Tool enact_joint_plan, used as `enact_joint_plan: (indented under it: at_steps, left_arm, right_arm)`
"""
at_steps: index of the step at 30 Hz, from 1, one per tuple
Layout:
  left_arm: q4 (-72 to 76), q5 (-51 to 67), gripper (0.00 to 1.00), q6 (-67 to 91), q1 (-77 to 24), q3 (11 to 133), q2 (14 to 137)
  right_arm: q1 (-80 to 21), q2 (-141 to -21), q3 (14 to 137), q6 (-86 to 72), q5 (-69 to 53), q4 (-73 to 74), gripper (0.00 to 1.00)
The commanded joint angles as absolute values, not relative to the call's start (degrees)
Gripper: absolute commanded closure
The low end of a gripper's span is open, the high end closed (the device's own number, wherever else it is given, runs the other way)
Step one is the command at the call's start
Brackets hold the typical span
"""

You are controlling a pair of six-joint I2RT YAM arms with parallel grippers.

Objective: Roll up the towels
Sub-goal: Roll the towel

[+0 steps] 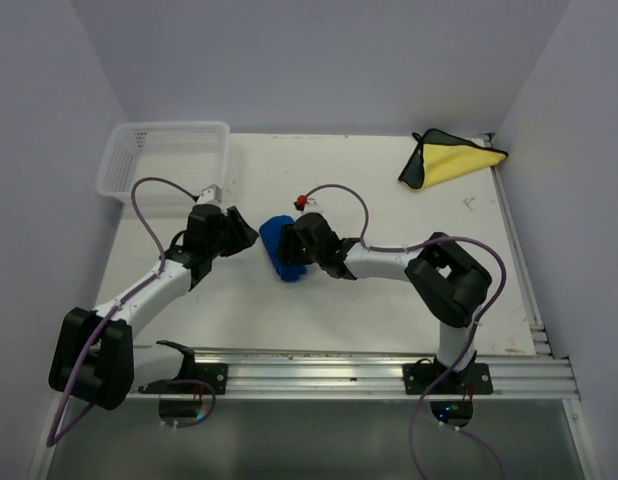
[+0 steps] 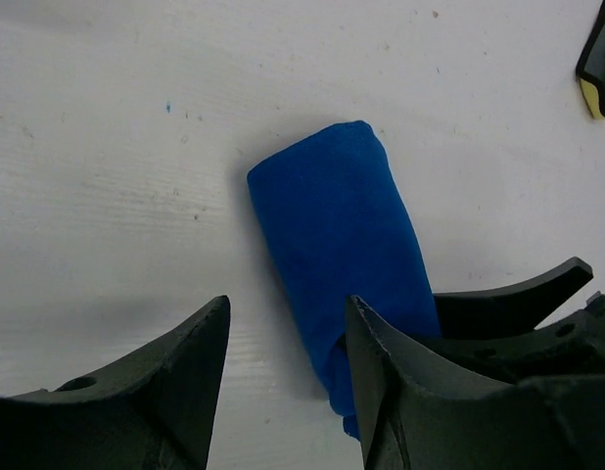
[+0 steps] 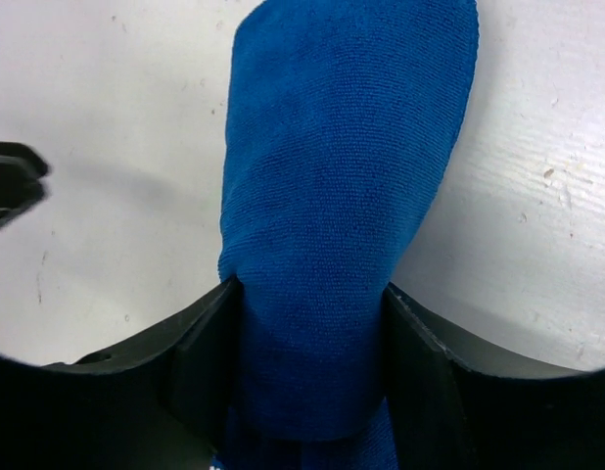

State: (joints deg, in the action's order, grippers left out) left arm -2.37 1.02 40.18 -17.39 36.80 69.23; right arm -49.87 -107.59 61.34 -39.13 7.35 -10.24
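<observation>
The blue towel (image 1: 280, 246) lies rolled into a short cylinder in the middle of the table. My right gripper (image 3: 307, 343) comes at it from the right, and both fingers press the sides of one end of the roll (image 3: 332, 196). My left gripper (image 2: 288, 328) stands open just left of the roll (image 2: 332, 230), with bare table between its fingers. Its right finger (image 2: 391, 392) is next to the roll's near end. The yellow towel (image 1: 457, 160), edged in black, lies folded in a loose triangle at the far right corner.
A white mesh basket (image 1: 169, 158) stands at the far left, just behind the left arm. A wall runs along each side and the back. A metal rail (image 1: 339, 375) lines the near edge. A corner of the yellow towel (image 2: 601, 59) shows in the left wrist view.
</observation>
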Motion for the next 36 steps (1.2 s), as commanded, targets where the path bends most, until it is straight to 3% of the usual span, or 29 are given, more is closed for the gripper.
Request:
enact_joint_plan:
  at_steps: [1, 8, 12, 16, 22, 32, 36]
  left_arm:
    - [6.0, 3.6, 0.46, 43.1, -17.9, 35.9, 72.9]
    - [8.7, 2.6, 0.46, 43.8, -21.3, 39.0, 78.7]
    - [8.3, 1.9, 0.46, 43.9, -23.5, 40.1, 80.1]
    - [7.9, 0.5, 0.46, 43.9, -25.2, 40.5, 79.6]
    - [7.7, 0.3, 0.3, 42.9, -27.0, 41.0, 79.8]
    - [7.6, 0.4, 0.23, 41.9, -30.3, 44.9, 85.0]
    - [6.0, -1.8, 0.15, 41.3, -31.8, 47.2, 88.1]
  right_arm:
    - [-49.7, -104.1, 64.8, -36.7, 6.2, -7.2, 0.4]
    - [-49.7, -100.8, 63.0, -34.4, 5.4, -6.9, 0.33]
    - [-49.7, -97.7, 61.0, -32.5, 6.7, -6.4, 0.2]
    - [-49.7, -93.3, 57.8, -30.9, 8.5, -5.4, 0.18]
    - [-49.7, -84.2, 52.0, -29.4, 12.5, -2.4, 0.12]
    - [-49.6, -76.5, 43.7, -30.4, 14.6, -1.8, 0.06]
    - [-49.5, -75.1, 41.3, -30.6, 15.0, -1.9, 0.05]
